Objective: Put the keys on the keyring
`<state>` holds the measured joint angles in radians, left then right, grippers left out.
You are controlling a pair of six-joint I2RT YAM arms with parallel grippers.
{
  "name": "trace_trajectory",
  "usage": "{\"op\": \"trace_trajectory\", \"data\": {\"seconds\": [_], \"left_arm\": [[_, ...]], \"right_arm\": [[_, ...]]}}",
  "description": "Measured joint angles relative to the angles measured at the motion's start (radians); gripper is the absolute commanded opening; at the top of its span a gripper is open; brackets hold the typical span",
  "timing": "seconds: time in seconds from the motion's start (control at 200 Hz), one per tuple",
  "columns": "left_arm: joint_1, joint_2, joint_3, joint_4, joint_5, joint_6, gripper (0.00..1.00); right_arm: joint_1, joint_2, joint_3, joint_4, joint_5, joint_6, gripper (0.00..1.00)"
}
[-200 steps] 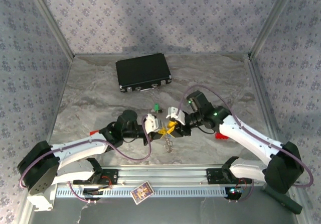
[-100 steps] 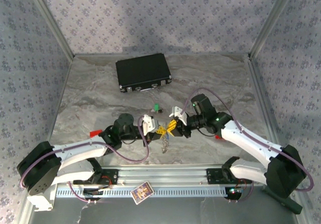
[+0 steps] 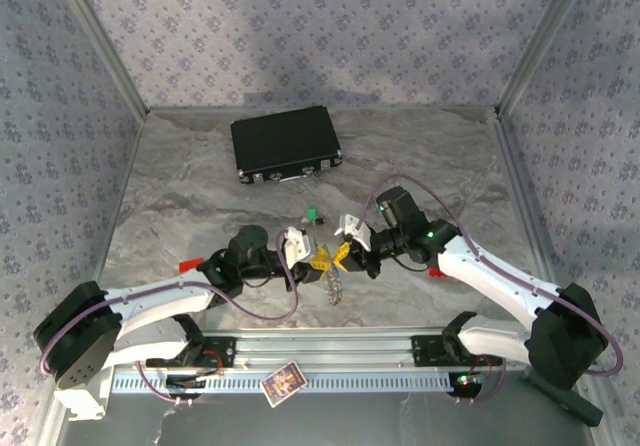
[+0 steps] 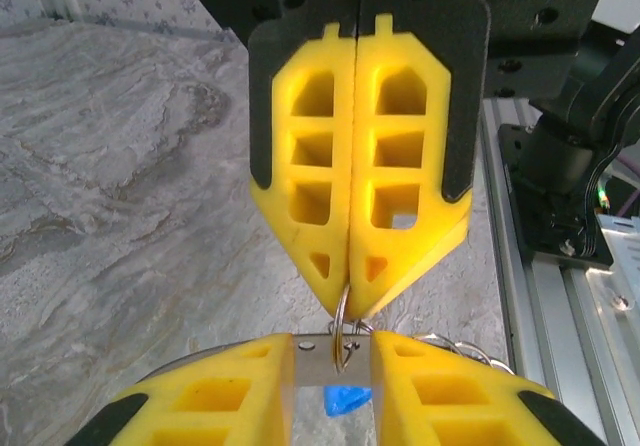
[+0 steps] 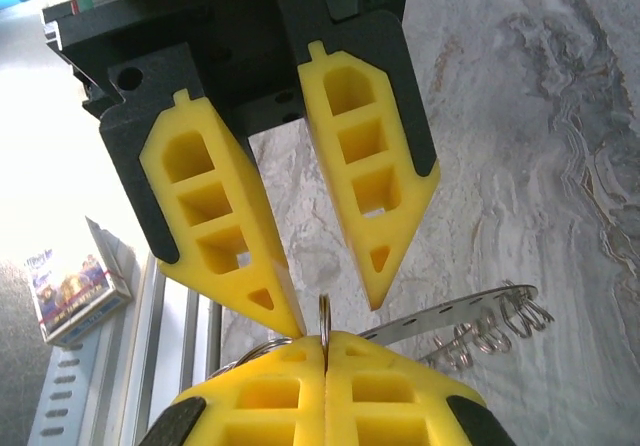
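The case (image 3: 286, 143) lies far back, one key (image 3: 313, 215) before it, the keyring (image 3: 333, 285) seemingly nearer still.

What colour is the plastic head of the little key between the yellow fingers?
Blue; the key head shows best in the left wrist view.

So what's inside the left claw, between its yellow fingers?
In the left claw sits a flat silvery metal blade, a thin silvery wire ring crossing it, and a bit of blue plastic key head below. Its yellow fingers hide the rest.
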<state>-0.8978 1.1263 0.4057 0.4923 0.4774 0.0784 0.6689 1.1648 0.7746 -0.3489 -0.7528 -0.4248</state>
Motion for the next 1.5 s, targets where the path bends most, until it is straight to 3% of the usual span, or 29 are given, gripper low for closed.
{"op": "trace_trajectory", "data": {"seconds": [0.54, 0.7, 0.825, 0.909, 1.084, 1.329, 1.499], "left_arm": [[-0.001, -0.001, 0.039, -0.100, 0.002, 0.064, 0.15], [-0.002, 0.000, 0.039, -0.100, 0.011, 0.064, 0.03], [-0.001, 0.000, 0.039, -0.099, 0.013, 0.067, 0.00], [-0.001, -0.001, 0.035, -0.085, 0.013, 0.061, 0.00], [-0.001, 0.000, -0.009, 0.012, 0.013, 0.013, 0.00], [-0.001, 0.011, -0.037, 0.103, 0.013, -0.037, 0.00], [-0.001, 0.024, -0.037, 0.142, 0.013, -0.055, 0.00]], "right_arm": [[0.064, 0.068, 0.144, -0.202, 0.114, -0.127, 0.00], [0.071, 0.069, 0.145, -0.196, 0.118, -0.126, 0.00], [0.070, 0.068, 0.142, -0.186, 0.122, -0.121, 0.25], [0.061, 0.046, 0.113, -0.139, 0.107, -0.098, 0.30], [0.003, -0.047, 0.008, -0.036, 0.075, -0.038, 0.30], [-0.001, -0.052, -0.019, 0.016, 0.058, -0.001, 0.30], [0.004, -0.035, -0.019, 0.034, 0.056, 0.010, 0.21]]}}
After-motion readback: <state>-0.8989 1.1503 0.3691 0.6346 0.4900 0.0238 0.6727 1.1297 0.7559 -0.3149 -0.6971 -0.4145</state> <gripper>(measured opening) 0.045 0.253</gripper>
